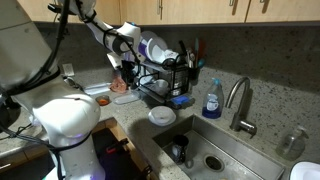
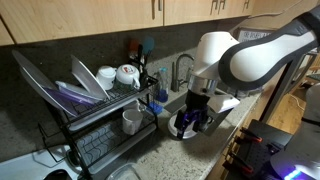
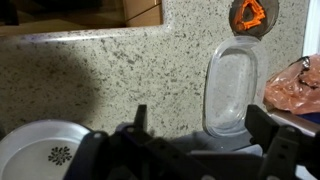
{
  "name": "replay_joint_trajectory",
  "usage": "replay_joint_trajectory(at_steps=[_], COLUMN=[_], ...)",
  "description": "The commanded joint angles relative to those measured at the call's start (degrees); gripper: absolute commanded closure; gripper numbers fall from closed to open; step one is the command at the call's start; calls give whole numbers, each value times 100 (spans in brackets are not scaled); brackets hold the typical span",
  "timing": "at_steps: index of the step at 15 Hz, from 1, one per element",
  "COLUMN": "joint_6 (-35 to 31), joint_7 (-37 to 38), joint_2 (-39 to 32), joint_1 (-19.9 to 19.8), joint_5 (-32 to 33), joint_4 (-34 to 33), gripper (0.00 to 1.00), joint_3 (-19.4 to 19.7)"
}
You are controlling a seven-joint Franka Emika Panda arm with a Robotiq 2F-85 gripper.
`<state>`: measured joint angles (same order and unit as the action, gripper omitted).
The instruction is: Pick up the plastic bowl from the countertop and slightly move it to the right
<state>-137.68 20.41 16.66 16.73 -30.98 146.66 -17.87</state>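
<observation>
In the wrist view the plastic bowl point(image 3: 232, 88) is a pale, translucent, shallow container with rounded corners, lying on the speckled countertop point(image 3: 120, 70). My gripper point(image 3: 200, 115) is open and hangs above it. The bowl's near end sits between the two dark fingers, close to the right one, and I see no contact. In an exterior view the gripper point(image 1: 125, 75) hovers over the bowl point(image 1: 122, 98) beside the dish rack. In an exterior view the gripper point(image 2: 190, 122) is plainly visible.
An orange dish point(image 3: 248, 15) lies beyond the bowl, an orange-pink bag point(image 3: 296, 85) beside it, and a white round dish point(image 3: 45, 155) at the lower left. A black dish rack point(image 1: 165, 75) with plates, a sink point(image 1: 215, 150), a faucet point(image 1: 238, 100) and a blue soap bottle point(image 1: 211, 98) stand nearby.
</observation>
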Motion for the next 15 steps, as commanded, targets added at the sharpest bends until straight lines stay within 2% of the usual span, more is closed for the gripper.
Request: replay_joint_trajectory(at_steps=[1, 6, 10, 15], joint_6=[-73, 10, 165, 373], joint_7=[569, 1755, 2528, 2996], joint_2=[-696, -1590, -2241, -3107], joint_1=[38, 43, 235, 642], joint_5=[284, 1357, 2217, 2986], joint_4=[-475, -1263, -1912, -2684], gripper=[0, 0, 0, 0], joint_3=[-218, -450, -381, -233])
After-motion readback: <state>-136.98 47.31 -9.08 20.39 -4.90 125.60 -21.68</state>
